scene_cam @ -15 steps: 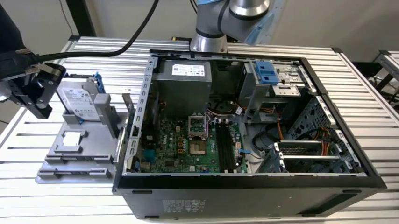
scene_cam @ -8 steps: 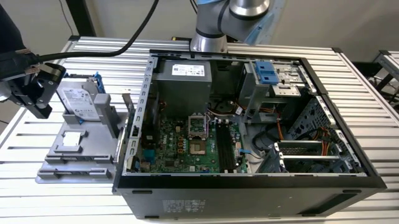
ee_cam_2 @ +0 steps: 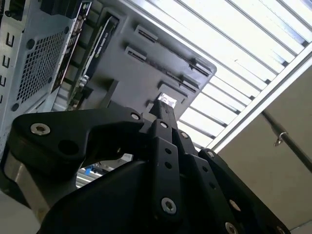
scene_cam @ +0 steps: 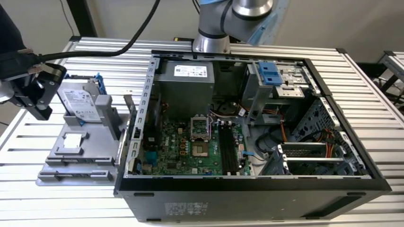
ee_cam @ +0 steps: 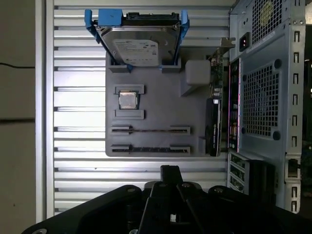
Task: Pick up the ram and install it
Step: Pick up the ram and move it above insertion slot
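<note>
Black gripper (scene_cam: pixel 39 109) hangs at about nine o'clock in the exterior view, above the far corner of the grey tray (scene_cam: pixel 94 158), beside the hard drive (scene_cam: pixel 79 101) standing in its blue frame. In the first wrist view its fingers look pressed together into one narrow tip, with nothing between them.

At about seven o'clock in the exterior view, the tray's near end carries two long holder rows. The ram (ee_cam: pixel 151 149) stands on its edge in the nearer row, untouched and well apart from the gripper. A small square processor chip (ee_cam: pixel 127 100) lies between the rows and the hard drive.

From the centre out to three o'clock sits the open computer case (scene_cam: pixel 353 189). The green motherboard (scene_cam: pixel 183 146) lies flat inside it, and the long black slots (scene_cam: pixel 228 151) run toward six o'clock with nothing in them.

As I judge it, the thin edge is the main hazard. Fingers that arrive pressed together would strike the stick's top instead of straddling it. A grip away from the stick's middle could let it tilt or jam in the holder. The second row sits just beside the first, so a small sideways error could catch the wrong row. At the case, the wall nearest the tray leaves plenty of room, but a tilted stick would not seat in its slot.
</note>
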